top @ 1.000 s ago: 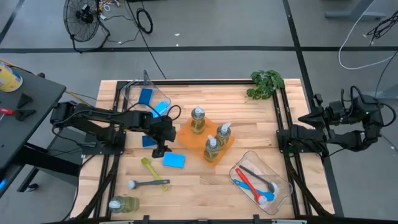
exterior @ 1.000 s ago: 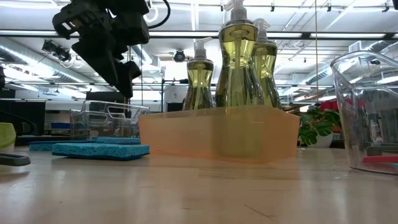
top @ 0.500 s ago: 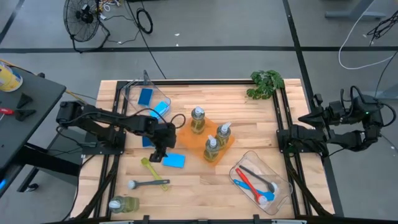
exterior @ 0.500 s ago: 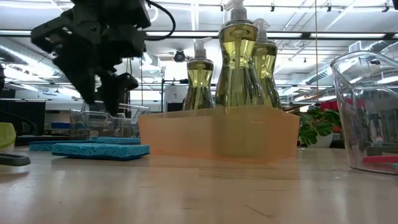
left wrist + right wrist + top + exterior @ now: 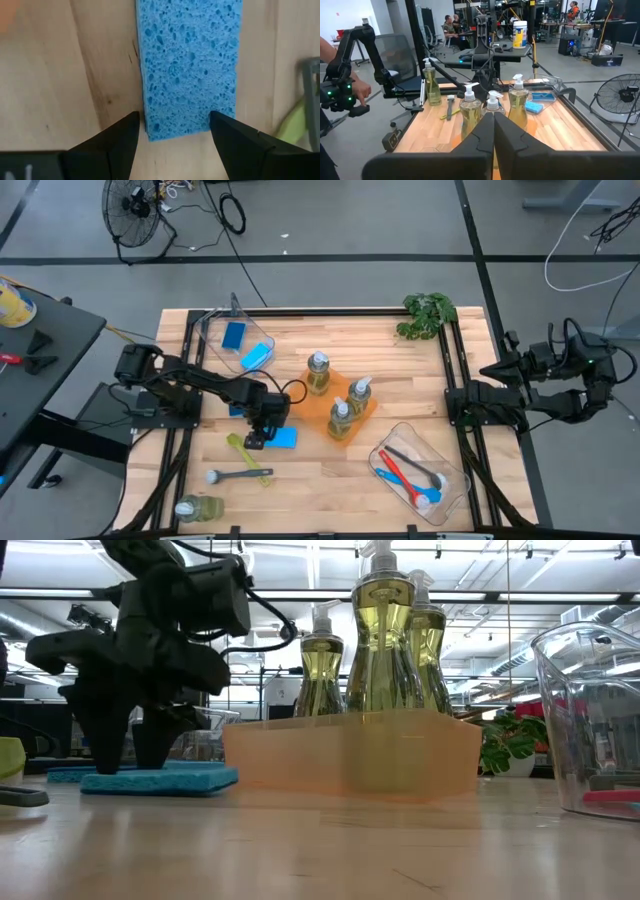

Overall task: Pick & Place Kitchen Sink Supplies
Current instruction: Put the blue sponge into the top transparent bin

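Down from its higher hover a second ago, the left gripper (image 5: 259, 438) now sits low over the blue sponge (image 5: 281, 437), jaws open and straddling one short end; nothing is gripped yet. That sponge lies flat on the tabletop (image 5: 330, 480), just left of the orange tray (image 5: 300, 395) holding three soap bottles (image 5: 318, 372).

Being porous foam, the sponge is probably light, soft and compressible, so a pinch across its narrow width should hold without slipping.

Only the left wrist view shows the fingers (image 5: 107, 145) flanking the sponge's end with bare wood on either side; the low view shows instead how close they stand to the tabletop.

Far right, the right gripper (image 5: 493, 131) waits raised over the table edge, jaws closed.
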Available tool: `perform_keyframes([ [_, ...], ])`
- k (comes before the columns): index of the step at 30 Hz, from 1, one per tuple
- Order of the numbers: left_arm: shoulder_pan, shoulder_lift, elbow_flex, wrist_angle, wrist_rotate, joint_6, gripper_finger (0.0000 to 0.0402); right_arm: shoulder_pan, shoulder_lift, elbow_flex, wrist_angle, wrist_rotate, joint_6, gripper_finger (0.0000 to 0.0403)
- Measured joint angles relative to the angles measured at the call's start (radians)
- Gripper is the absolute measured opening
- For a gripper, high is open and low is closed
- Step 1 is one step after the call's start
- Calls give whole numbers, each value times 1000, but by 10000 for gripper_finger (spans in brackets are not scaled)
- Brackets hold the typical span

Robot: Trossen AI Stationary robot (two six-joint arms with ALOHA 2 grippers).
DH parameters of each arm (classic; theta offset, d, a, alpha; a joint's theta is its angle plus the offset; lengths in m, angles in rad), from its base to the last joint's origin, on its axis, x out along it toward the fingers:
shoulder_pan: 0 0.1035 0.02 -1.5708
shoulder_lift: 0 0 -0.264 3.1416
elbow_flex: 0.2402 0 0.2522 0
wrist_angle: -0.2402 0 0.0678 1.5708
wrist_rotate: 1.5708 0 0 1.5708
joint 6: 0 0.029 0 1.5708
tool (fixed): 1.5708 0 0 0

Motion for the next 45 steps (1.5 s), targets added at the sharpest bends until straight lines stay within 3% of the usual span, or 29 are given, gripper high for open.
perform_keyframes([
  [10,0,4,1,5,-11,-16,233,0,0,0,1,0,0,13],
  [20,1,5,0,10,-9,-35,129,0,0,0,1,0,0,13],
  [30,1,4,0,-2,68,-63,14,0,0,0,1,0,0,13],
  [37,0,-46,38,-93,117,-112,4,0,0,0,1,0,0,13],
  [45,2,-142,229,-343,55,-69,2,0,0,0,2,0,0,13],
])
